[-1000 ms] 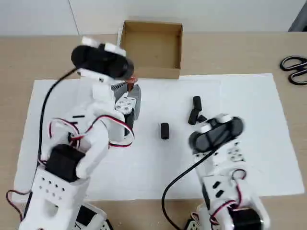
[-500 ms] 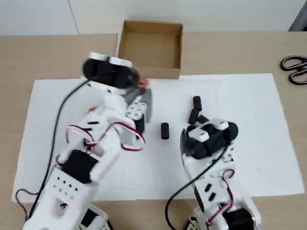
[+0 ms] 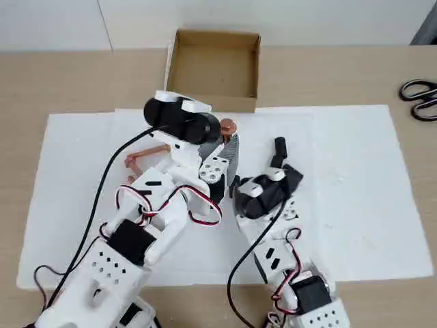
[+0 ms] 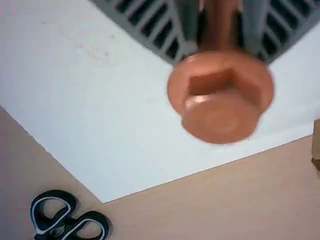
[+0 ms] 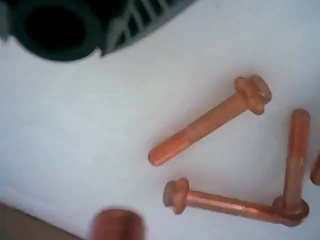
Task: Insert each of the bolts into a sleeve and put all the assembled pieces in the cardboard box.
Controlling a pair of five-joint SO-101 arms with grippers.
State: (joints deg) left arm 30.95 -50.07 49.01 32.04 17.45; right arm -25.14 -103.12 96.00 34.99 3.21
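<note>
L→R: loose bolts (image 3: 147,156) on paper (image 3: 355,205); left gripper (image 4: 218,20) pinched shut on bolt (image 4: 220,97) shank; right gripper (image 5: 65,20) closed round sleeve (image 5: 52,27), bore open. Best: line shank w/ bore axis, feed slowly, both grips firm; cardboard box (image 3: 215,68) behind.

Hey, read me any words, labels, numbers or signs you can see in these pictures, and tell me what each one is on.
There is no text to read in any view. The cardboard box, the white paper, the bolt in the left gripper and the loose bolts all look plain, with no label, number or sign on them.
</note>
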